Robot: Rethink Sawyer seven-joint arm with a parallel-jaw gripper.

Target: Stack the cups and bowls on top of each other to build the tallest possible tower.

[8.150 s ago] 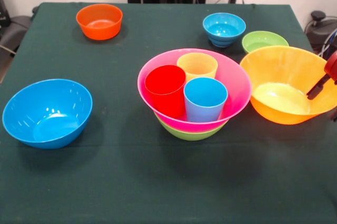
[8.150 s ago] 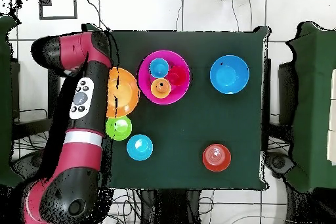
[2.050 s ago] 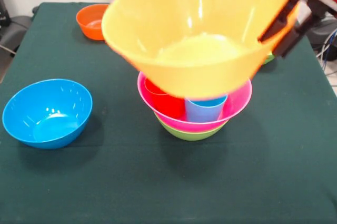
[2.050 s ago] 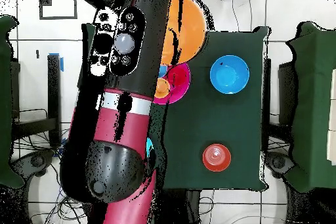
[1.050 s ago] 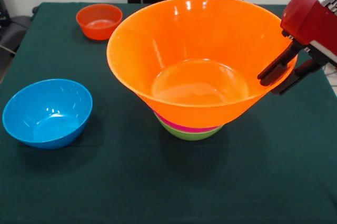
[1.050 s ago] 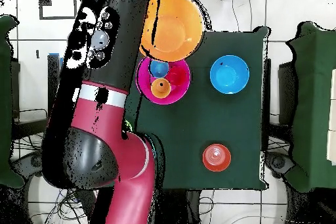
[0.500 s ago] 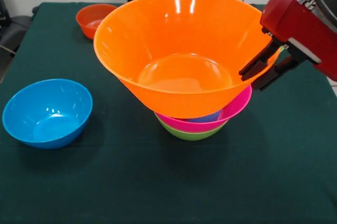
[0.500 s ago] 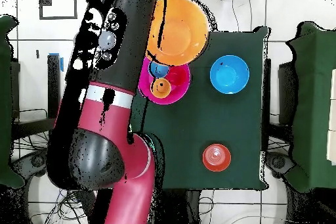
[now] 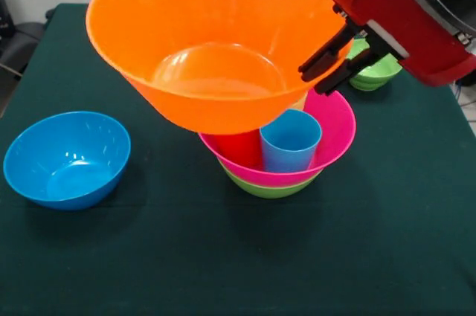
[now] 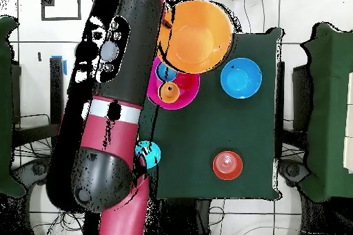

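The gripper (image 9: 332,59) is clamped on the right-hand rim of the big orange bowl (image 9: 212,41), one finger inside the wall and one outside, and holds it in the air, tilted so its open mouth faces the camera in the front view. The bowl hangs to the left of the gripper and reaches out over the left part of the tower below without touching it. From overhead the orange bowl (image 10: 196,34) sits above the far edge of the pink bowl (image 10: 180,94) and partly covers it, while the red and black arm (image 10: 114,101) crosses the table's left side. The tower stands on the green cloth (image 9: 372,219) near the table's middle: a green bowl (image 9: 269,188) at the bottom, the pink bowl (image 9: 327,141) nested in it, and inside that a light blue cup (image 9: 290,141) and a red cup (image 9: 239,148) standing upright side by side, the red one half hidden under the held bowl. In the overhead view a yellow cup (image 10: 169,92) shows in the pink bowl as well. A medium blue bowl (image 9: 67,158) rests alone at the left, well apart from the tower, and a small green bowl (image 9: 378,69) lies just behind the gripper. Overhead, a small orange bowl (image 10: 227,165) and a small blue bowl (image 10: 148,154) stand apart toward the bottom of the picture.
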